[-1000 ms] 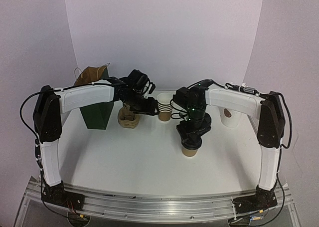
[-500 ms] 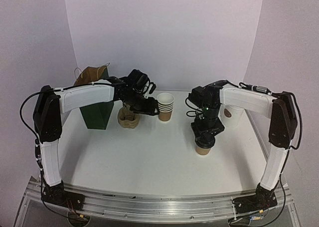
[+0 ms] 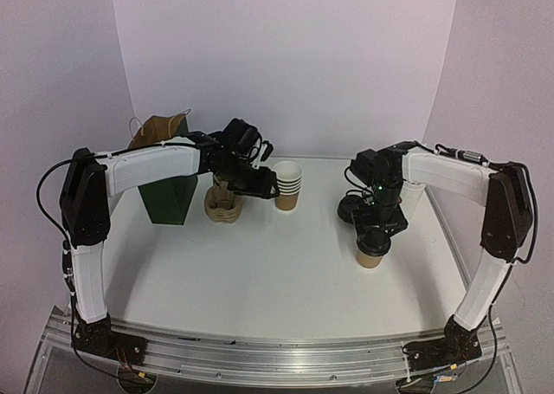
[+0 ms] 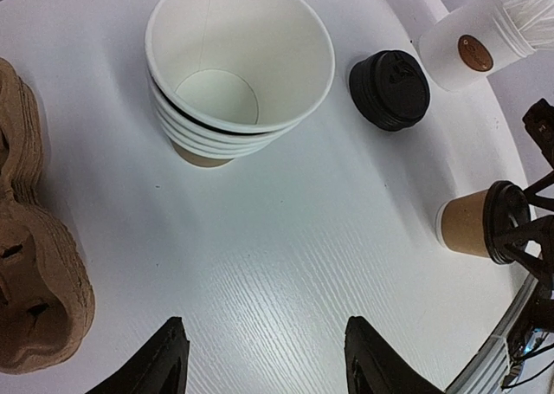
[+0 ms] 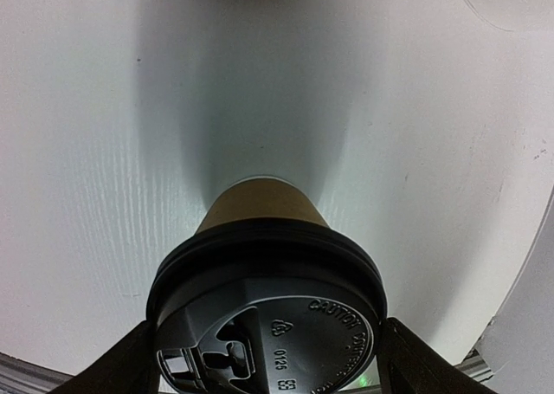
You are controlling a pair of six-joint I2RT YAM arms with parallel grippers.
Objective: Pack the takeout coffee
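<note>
White surface (image 3: 260, 273) underneath, dark green bag (image 3: 169, 195) at far left, pulp carrier (image 3: 222, 205) just beside it, then stacked cups (image 3: 287, 186) with left claw (image 4: 264, 359) hovering near them, spread apart and holding nothing. Smallest and most telling: takeout coffee (image 3: 372, 257), clamped at its lid by right claw (image 3: 374, 238), carried rightward over the past second to near the right edge, well apart from bag and carrier; seemingly a detour, packing no nearer yet.

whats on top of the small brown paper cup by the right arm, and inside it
A black plastic dome lid sits on the small brown kraft-paper cup, gripped on both sides by the right claw. The lid covers the opening, so any contents are hidden.
</note>
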